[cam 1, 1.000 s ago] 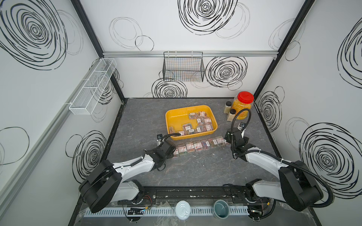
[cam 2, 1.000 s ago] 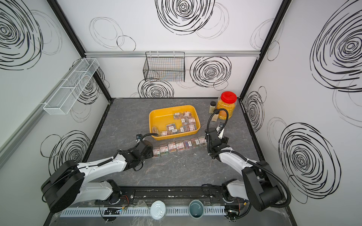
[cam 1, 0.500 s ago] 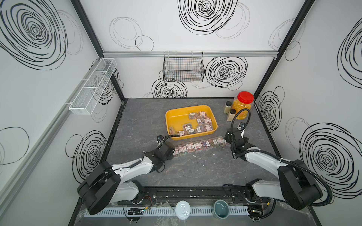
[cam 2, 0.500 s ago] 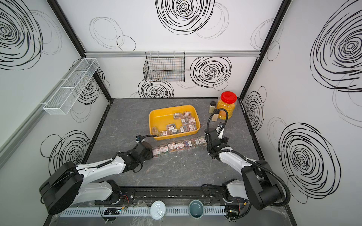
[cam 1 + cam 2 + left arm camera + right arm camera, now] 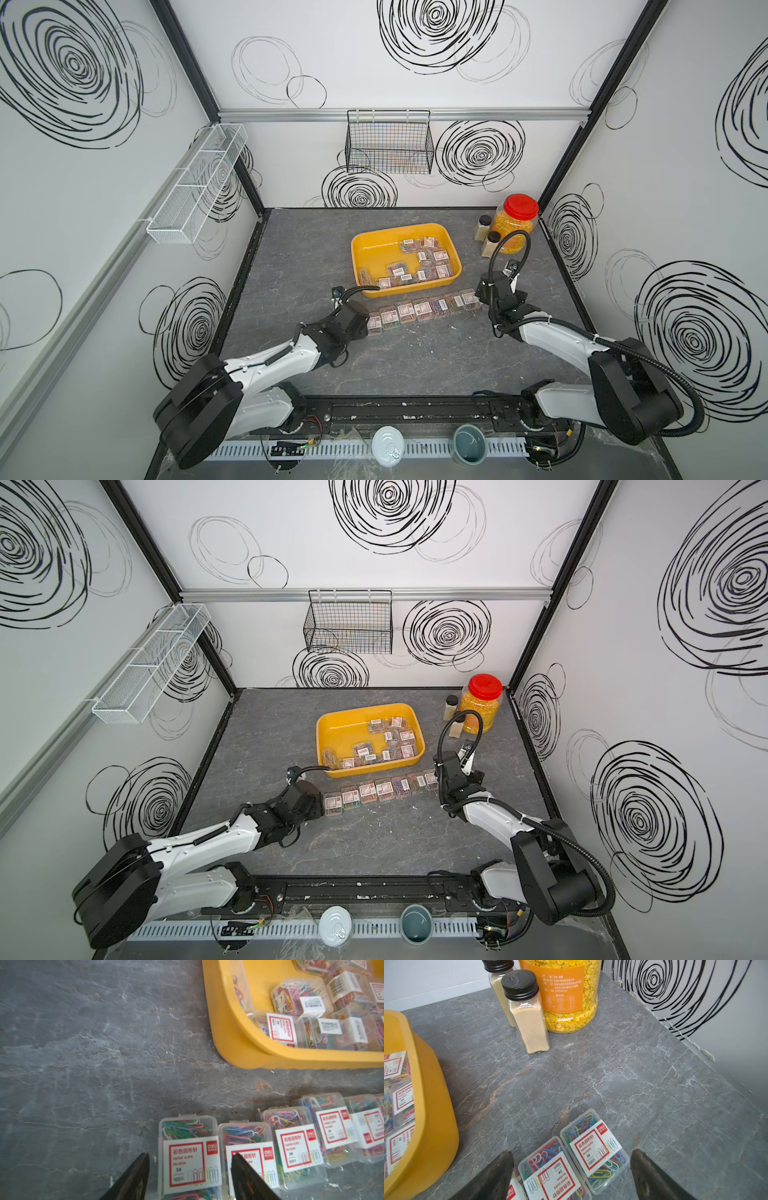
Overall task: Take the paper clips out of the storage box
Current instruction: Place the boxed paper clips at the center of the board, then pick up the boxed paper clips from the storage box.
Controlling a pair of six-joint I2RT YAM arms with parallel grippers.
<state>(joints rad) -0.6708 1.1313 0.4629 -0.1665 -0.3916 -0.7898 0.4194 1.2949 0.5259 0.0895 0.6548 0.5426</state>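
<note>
Our left gripper (image 5: 189,1156) stands part open, astride the end clear plastic case of multicoloured paper clips (image 5: 182,1159), not gripping it. We see the row of cases (image 5: 424,309) at six o'clock of the shallow yellow plastic tray (image 5: 374,253), which holds more. Our right gripper (image 5: 572,1152) gapes wide, empty

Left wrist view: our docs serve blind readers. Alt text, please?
Two black fingers stand open, flanking the end case of a row of clip cases on a grey table; a yellow box holding more cases lies beyond.
</note>
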